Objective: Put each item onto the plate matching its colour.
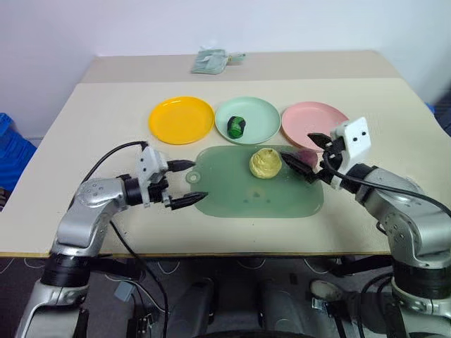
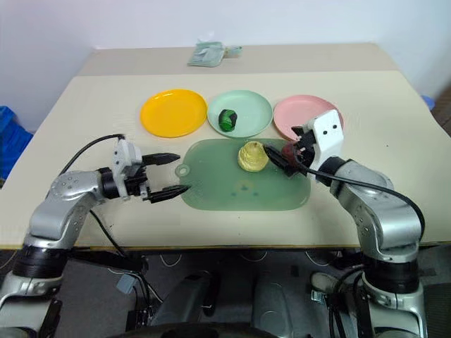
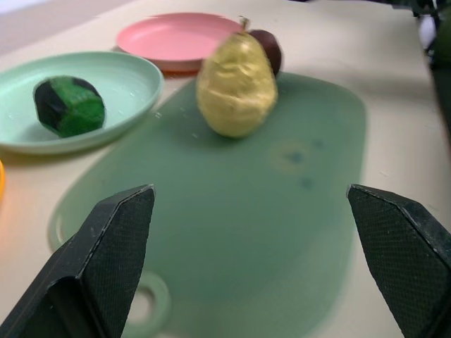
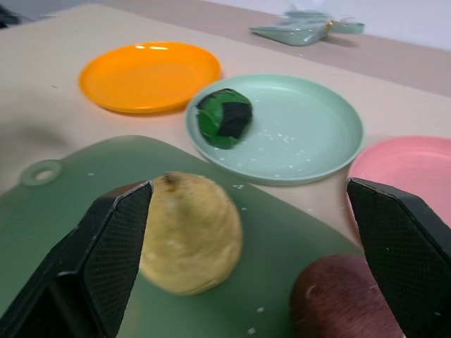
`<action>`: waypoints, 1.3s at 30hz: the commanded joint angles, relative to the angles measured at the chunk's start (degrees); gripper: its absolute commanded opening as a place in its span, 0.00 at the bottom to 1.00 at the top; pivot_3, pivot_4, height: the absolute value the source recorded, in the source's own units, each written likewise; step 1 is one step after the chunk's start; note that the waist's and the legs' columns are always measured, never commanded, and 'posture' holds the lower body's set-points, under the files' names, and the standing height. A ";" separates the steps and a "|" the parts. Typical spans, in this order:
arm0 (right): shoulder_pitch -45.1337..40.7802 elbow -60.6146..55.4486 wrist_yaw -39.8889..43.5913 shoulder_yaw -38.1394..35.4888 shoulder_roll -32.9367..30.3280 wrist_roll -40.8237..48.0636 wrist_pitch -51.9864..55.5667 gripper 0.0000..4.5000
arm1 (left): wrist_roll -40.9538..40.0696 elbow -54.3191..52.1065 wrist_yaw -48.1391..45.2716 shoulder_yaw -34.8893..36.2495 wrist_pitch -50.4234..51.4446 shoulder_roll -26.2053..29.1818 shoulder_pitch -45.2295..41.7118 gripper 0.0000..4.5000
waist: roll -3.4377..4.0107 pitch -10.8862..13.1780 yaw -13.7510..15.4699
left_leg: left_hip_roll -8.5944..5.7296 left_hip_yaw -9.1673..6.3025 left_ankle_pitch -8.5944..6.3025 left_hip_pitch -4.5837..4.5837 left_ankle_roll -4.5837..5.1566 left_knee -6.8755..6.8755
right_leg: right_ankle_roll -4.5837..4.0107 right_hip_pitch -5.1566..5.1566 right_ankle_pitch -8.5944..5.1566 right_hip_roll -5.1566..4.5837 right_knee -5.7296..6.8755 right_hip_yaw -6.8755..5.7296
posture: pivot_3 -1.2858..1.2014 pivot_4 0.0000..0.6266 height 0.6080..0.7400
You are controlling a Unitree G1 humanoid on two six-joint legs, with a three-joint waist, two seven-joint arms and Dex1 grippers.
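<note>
A dark green item (image 1: 237, 127) lies on the mint green plate (image 1: 262, 115), the middle one of three. The orange-yellow plate (image 1: 181, 119) to its left and the pink plate (image 1: 313, 120) to its right are bare. A pale yellow pear-like item (image 1: 265, 163) stands on the translucent green mat (image 1: 254, 193). Beside it, at the mat's right far corner, is a dark red-purple item (image 4: 338, 299). My right gripper (image 1: 297, 146) is open just right of the pear, with the red-purple item partly behind its fingers. My left gripper (image 1: 197, 180) is open at the mat's left end, empty.
A crumpled pale green cloth (image 1: 209, 60) lies at the table's far edge. A blue object (image 1: 10, 148) sits beyond the table's left side. The mat has a ring hole (image 1: 192, 177) by my left gripper. A black cable (image 1: 113, 151) loops over my left arm.
</note>
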 commanded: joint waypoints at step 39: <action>34.72 -28.35 -5.52 -22.80 -8.06 20.11 -0.85 1.00 | 16.07 50.22 8.86 -5.09 -15.37 -25.41 -38.49 0.67 | -0.23 0.03 0.87 | 0.01 0.03 -0.06 0.01 0.13 0.12 | 0.07 0.14 -0.01 -0.01 -0.07 -0.07 | 0.52 0.24 1.00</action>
